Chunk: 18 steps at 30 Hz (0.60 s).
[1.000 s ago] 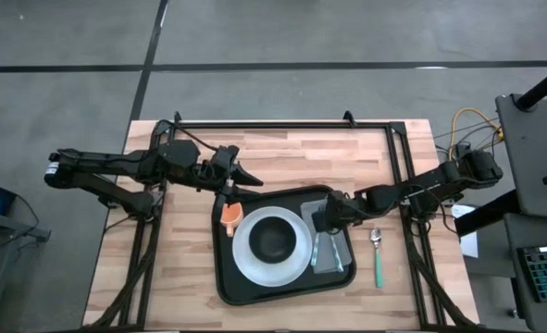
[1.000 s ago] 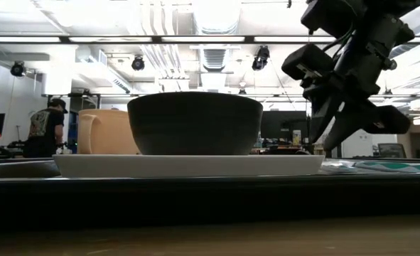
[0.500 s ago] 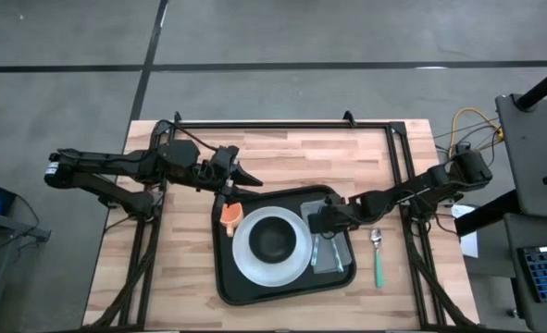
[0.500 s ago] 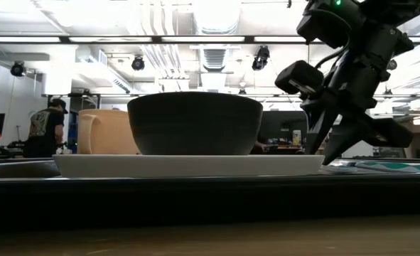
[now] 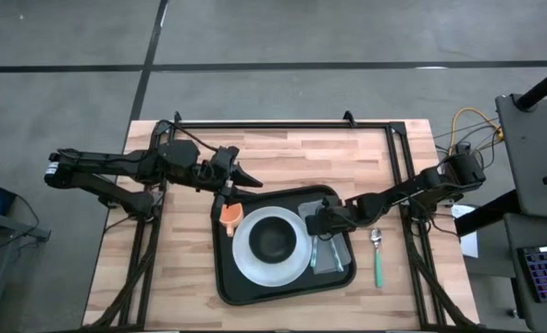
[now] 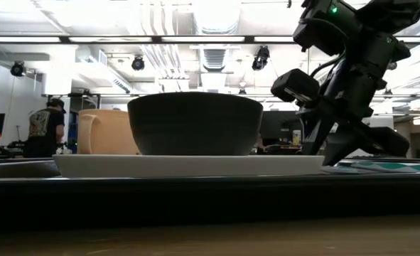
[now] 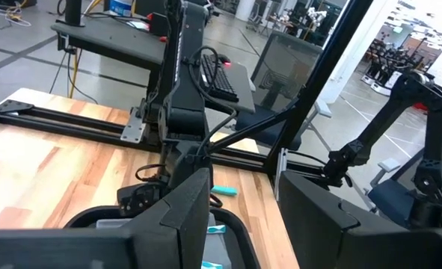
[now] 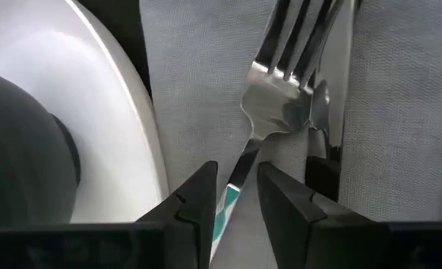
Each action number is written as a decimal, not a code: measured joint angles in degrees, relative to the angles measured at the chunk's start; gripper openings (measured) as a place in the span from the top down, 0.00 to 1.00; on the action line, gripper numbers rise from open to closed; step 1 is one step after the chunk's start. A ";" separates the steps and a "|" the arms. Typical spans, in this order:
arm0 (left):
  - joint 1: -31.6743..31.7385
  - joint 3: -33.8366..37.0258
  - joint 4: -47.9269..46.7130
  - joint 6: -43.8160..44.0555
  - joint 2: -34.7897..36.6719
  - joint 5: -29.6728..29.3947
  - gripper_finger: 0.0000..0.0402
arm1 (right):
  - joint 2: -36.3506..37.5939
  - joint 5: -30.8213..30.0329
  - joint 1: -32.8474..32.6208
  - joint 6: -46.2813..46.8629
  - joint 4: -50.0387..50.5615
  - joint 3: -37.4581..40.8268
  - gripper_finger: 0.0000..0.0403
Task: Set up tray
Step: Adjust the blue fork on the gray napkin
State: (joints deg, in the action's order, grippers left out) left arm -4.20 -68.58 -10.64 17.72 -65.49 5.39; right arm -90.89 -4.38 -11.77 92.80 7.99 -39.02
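We are bringing our right gripper [image 5: 317, 222] lower and further in over the tray [image 5: 231, 289], compared with a second ago, when it sat higher and nearer the tray's right rim. It is now hanging just above the grey napkin [image 5: 329, 257], right beside the white plate [image 5: 245, 264] that carries the dark bowl [image 5: 273, 240]. Its jaws are standing narrowly apart and holding nothing; in the right wrist view the fork [image 8: 277, 104] is lying on the napkin between and just beyond the fingertips [image 8: 198, 187].

The tray itself is sitting on the tabletop [image 5: 162, 268] in the middle, already holding plate, bowl, napkin and an orange cup [image 5: 229, 218]. A green-handled spoon [image 5: 378, 257] is lying outside it, just beside its right rim.

We judge that we are closing in on the fork, perhaps to straighten it. Our left gripper [image 5: 245, 176] is waiting above the tabletop, behind the tray's far left corner, jaws parted and empty.
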 joint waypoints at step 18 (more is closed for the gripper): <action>0.00 0.00 -0.34 0.00 0.02 0.51 0.65 | 4.90 4.42 -2.18 1.08 5.20 -0.07 0.98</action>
State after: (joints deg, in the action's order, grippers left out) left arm -4.21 -68.58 -10.98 17.72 -65.47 5.89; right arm -86.00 0.03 -13.95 93.88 13.19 -39.09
